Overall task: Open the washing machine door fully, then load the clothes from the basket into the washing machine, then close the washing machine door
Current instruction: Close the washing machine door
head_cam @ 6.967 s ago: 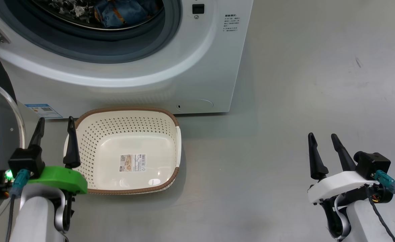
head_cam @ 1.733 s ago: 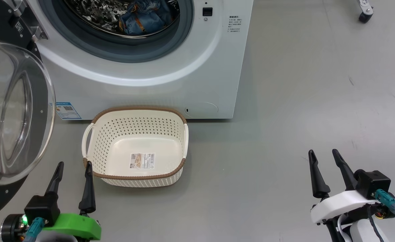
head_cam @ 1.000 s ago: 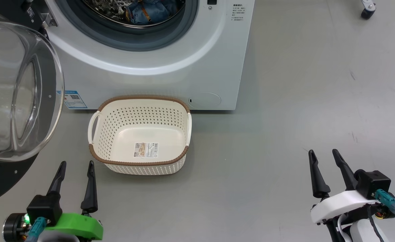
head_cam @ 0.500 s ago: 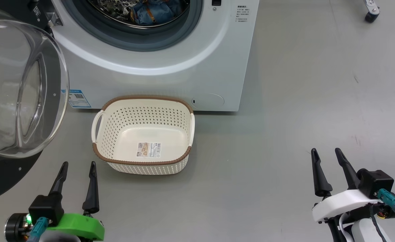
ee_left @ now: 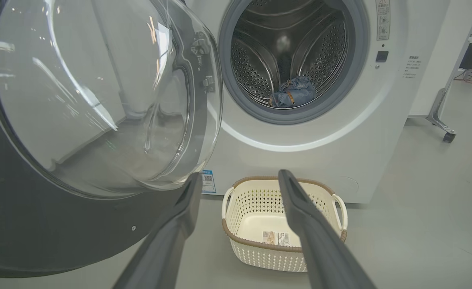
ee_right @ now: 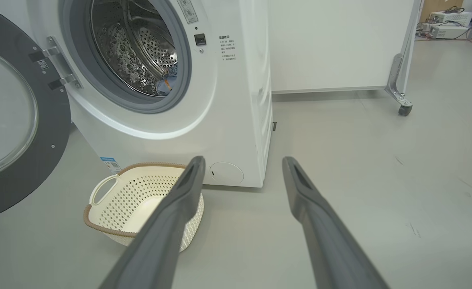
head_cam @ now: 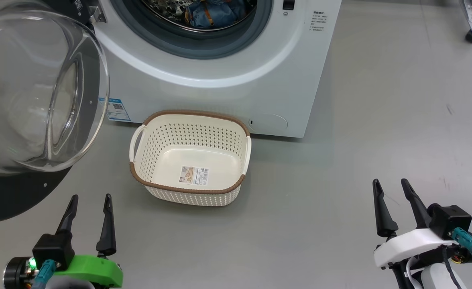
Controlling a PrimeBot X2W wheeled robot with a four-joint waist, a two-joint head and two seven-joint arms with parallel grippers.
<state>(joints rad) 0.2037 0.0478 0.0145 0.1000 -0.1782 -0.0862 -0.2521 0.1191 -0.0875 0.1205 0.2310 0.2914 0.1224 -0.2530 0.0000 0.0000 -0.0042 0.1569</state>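
Observation:
The white washing machine (head_cam: 236, 92) (ee_left: 380, 132) (ee_right: 236, 120) stands with its door (head_cam: 31, 92) (ee_left: 99, 100) (ee_right: 15, 120) swung wide open to the left, glass bowl bulging out. Blue clothes (head_cam: 214, 12) (ee_left: 293, 91) (ee_right: 167, 82) lie inside the drum. The cream basket (head_cam: 191, 158) (ee_left: 278, 224) (ee_right: 135, 196) sits on the floor in front of the machine, holding just a sticker. My left gripper (head_cam: 90, 199) (ee_left: 240, 176) is open, low left, near the door's lower edge. My right gripper (head_cam: 390, 184) (ee_right: 242, 160) is open, far right of the basket, holding nothing.
A wheeled white panel stands behind to the right, its caster (head_cam: 471, 35) (ee_left: 448, 137) (ee_right: 403, 109) on the grey floor. Open floor (head_cam: 360, 132) stretches right of the machine. A blue-bordered label (head_cam: 116, 108) marks the washer's lower left front.
The whole scene in the head view has shifted right over the last second, so the camera moved. Both grippers keep their spots and stay open.

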